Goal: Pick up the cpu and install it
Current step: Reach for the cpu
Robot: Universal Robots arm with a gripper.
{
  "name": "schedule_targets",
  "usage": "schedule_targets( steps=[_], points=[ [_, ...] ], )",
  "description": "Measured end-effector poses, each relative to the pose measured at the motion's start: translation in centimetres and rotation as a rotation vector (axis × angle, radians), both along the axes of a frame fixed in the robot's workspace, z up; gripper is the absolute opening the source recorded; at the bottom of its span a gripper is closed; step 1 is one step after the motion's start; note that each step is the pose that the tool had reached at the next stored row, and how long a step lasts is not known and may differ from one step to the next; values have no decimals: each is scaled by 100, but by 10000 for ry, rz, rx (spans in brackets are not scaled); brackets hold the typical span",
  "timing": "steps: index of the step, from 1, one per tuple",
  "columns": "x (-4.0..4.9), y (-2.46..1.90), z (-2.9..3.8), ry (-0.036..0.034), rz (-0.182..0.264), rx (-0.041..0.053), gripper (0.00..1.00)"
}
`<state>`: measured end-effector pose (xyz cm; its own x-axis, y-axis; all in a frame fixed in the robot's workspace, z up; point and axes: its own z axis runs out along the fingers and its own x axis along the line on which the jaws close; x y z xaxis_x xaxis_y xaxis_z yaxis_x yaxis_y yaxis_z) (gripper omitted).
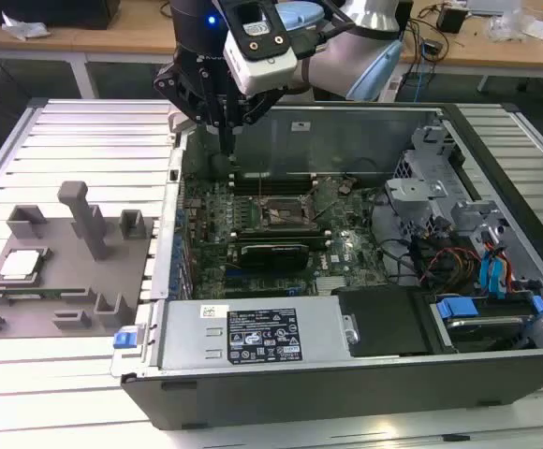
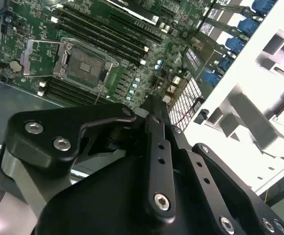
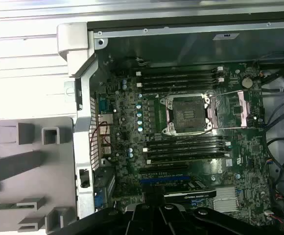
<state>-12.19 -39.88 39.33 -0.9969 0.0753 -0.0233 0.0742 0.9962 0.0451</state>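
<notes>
Pale wooden benches run along the back, and in front of them lies a table [image 1: 94, 122] of ribbed, silvery metal slats. At the exterior view's left, a matte grey plastic fixture plate [image 1: 66, 281] sits on the slats, carrying blocky brackets and one tall upright post [image 1: 84, 217]. The cpu [image 1: 21, 267], a flat square with a silvery-white top, rests in a shallow pocket of that plate, well apart from the arm.

Further right, the black gripper [image 1: 227, 148] hangs above the back edge of an open computer case [image 1: 346, 393]. Its slim fingers are pressed together into one narrow tip and pinch nothing. The second wrist view shows its angular black linkage, studded with bolt heads.

Inside the dark steel case lies a green motherboard [image 1: 225, 210], dense with small parts. Its square socket [image 3: 187, 113] has a shiny metal frame and stands uncovered between long black memory slots [image 3: 178, 78]. At the exterior view's right stand a perforated metal drive cage [image 1: 421, 187] and blue plastic tabs [image 1: 494, 271].
</notes>
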Motion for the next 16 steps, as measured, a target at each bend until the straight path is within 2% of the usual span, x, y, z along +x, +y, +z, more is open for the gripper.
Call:
schedule_targets(
  steps=[6, 16],
  points=[
    [-5, 0, 0, 0, 1, 0, 11],
    [-73, 0, 0, 0, 0, 0, 11]
  ],
)
